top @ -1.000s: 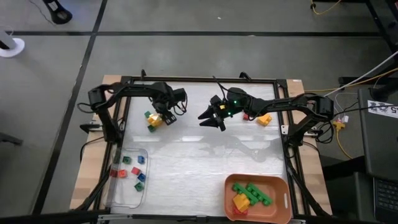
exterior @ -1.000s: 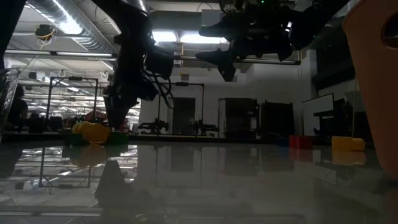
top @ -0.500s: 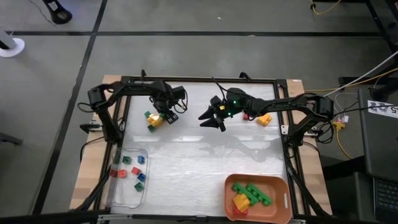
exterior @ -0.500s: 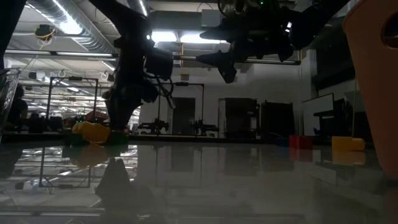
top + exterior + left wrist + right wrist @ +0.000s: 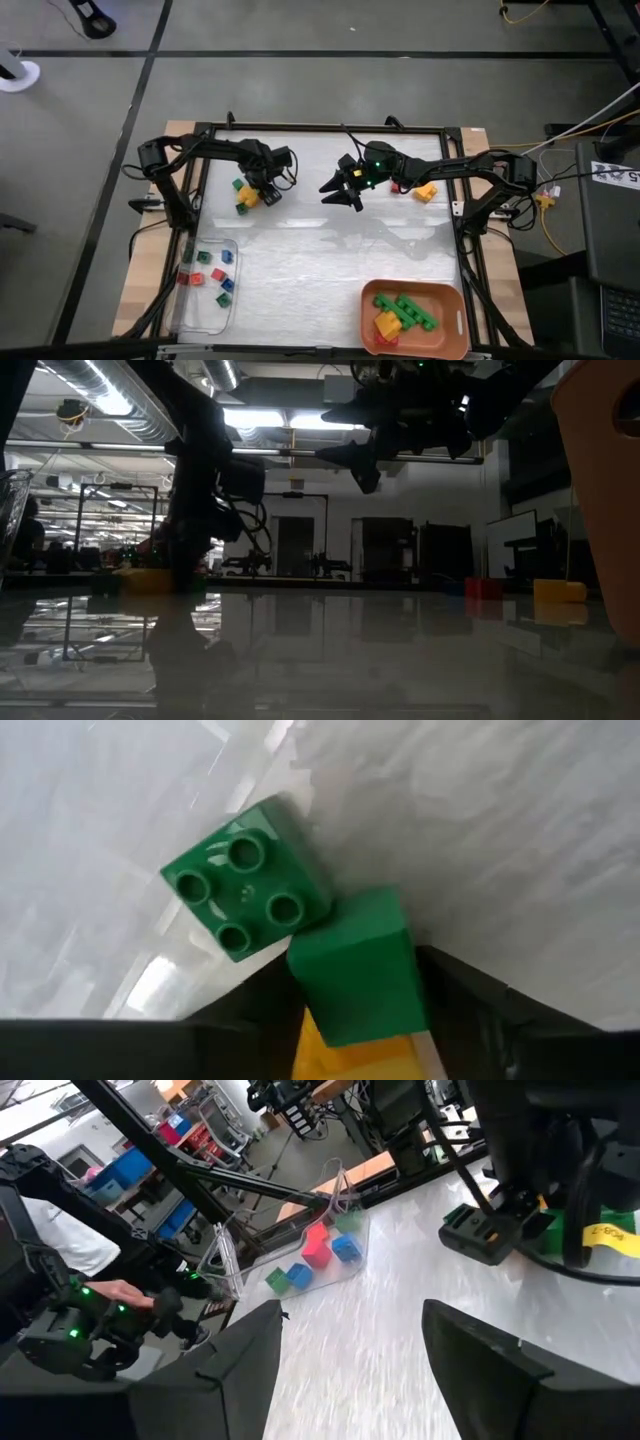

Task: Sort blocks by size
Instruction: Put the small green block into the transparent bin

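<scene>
green blocks (image 5: 246, 895), yellow block (image 5: 345, 1055), orange tray (image 5: 450, 298)

Left arm (image 5: 200, 152): black, slender jointed links, thin black cables looped beside the wrist. Left pincer (image 5: 268, 190): two dark, matte, flat-faced fingers (image 5: 470, 1000).

Right arm (image 5: 470, 168): black, same build, small green indicator light at the wrist, black cable arching over the forearm. Right pincer (image 5: 342, 194): two broad black fingers (image 5: 470, 1360) with tapering, pointed tips.
</scene>
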Available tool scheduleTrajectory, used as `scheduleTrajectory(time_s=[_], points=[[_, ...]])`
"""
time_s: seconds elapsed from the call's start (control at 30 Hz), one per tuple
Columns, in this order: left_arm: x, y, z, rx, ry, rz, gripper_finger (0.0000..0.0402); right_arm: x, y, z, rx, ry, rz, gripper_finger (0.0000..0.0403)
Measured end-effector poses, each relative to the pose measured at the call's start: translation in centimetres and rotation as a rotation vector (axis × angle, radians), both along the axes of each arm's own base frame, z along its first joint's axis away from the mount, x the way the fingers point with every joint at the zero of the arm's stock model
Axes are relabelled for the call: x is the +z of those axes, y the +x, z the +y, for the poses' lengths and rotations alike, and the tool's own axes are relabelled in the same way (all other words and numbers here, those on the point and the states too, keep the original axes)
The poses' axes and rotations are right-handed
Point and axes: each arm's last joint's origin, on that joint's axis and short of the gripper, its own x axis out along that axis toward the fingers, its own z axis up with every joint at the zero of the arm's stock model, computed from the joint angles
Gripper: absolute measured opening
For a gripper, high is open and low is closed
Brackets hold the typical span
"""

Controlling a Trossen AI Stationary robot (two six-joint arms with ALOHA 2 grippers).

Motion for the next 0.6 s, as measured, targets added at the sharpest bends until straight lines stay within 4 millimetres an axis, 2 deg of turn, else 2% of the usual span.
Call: scheduleTrajectory(time_s=[0.13,0.33,0.43,0.6], points=[[0.0,0.0,0.0,-0.021,-0.002,-0.003,0.0120,0.0,0.0,0.0,0.000,0.000,0.000,0.0239],[0.9,0.1,0.0,-0.022,0.023,-0.029,0.0115,0.0,0.0,0.0,-0.001,-0.001,-0.001,0.0239],[3.1,0.6,0.3,-0.016,0.078,-0.118,0.0115,0.0,0.0,0.0,-0.001,-0.001,0.000,0.0239],[6.9,-0.4,-0.7,-0.026,0.046,-0.189,0.0115,-0.1,0.0,0.0,-0.002,0.001,0.007,0.0239]])
